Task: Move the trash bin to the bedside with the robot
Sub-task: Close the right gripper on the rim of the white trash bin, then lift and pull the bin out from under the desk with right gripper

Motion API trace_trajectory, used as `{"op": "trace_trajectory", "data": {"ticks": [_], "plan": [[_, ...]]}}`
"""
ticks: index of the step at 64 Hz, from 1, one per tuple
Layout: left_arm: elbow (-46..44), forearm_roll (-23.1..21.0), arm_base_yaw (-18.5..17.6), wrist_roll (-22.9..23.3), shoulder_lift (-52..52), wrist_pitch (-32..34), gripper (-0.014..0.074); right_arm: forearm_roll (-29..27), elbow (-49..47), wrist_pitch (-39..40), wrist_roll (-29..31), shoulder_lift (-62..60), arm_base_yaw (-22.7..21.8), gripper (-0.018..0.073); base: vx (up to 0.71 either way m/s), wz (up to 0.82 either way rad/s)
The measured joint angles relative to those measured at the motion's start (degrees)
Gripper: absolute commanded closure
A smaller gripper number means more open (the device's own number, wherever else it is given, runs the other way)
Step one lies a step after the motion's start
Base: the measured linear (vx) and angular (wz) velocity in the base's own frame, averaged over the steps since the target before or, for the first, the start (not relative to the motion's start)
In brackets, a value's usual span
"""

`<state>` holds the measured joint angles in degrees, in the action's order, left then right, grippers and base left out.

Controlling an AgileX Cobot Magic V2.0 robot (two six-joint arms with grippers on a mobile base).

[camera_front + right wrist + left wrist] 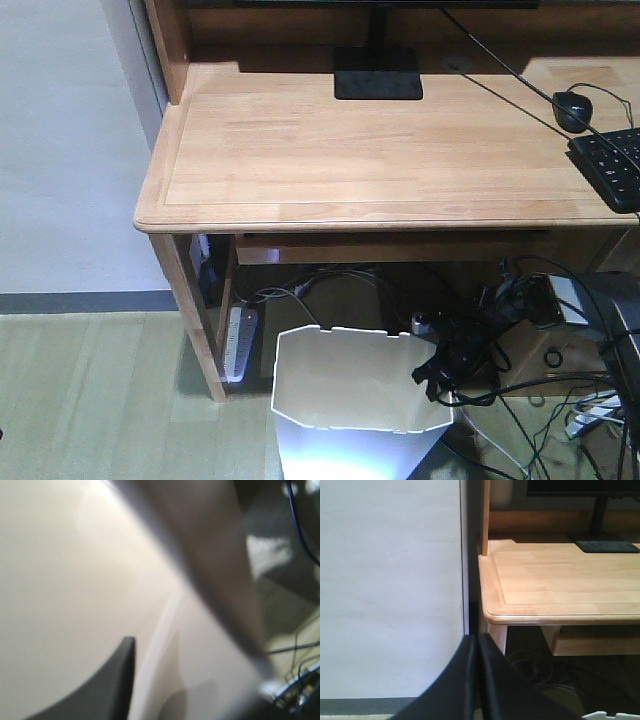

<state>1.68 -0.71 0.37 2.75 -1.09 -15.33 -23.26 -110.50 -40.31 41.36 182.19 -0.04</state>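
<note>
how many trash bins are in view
1. The white trash bin is low in the front view, in front of the wooden desk. Others may be out of frame.

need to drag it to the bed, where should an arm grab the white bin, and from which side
Pinch the trash bin's thin top rim at its right side, from above, one finger inside, one outside. The faceted body looks too wide to span, and the desk stands close behind the far rim. The right gripper sits at that edge.
</note>
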Motion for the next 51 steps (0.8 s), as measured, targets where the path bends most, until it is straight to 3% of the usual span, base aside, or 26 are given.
{"op": "trace_trajectory", "data": {"ticks": [27,39,51], "plan": [[0.00,0.00,0.00,0.00,0.00,0.00,0.0602,-0.43,-1.52,-0.25,1.35,0.38,-3.18,0.0565,0.00,0.00],[0.00,0.00,0.00,0.00,0.00,0.00,0.0602,-3.25,-1.47,-0.24,-1.30,-0.01,-3.59,0.0565,0.00,0.00],[0.00,0.00,0.00,0.00,0.00,0.00,0.0602,-4.33,2.86,2.91,-0.94,-4.48,-3.59,0.0565,0.00,0.00]]}}
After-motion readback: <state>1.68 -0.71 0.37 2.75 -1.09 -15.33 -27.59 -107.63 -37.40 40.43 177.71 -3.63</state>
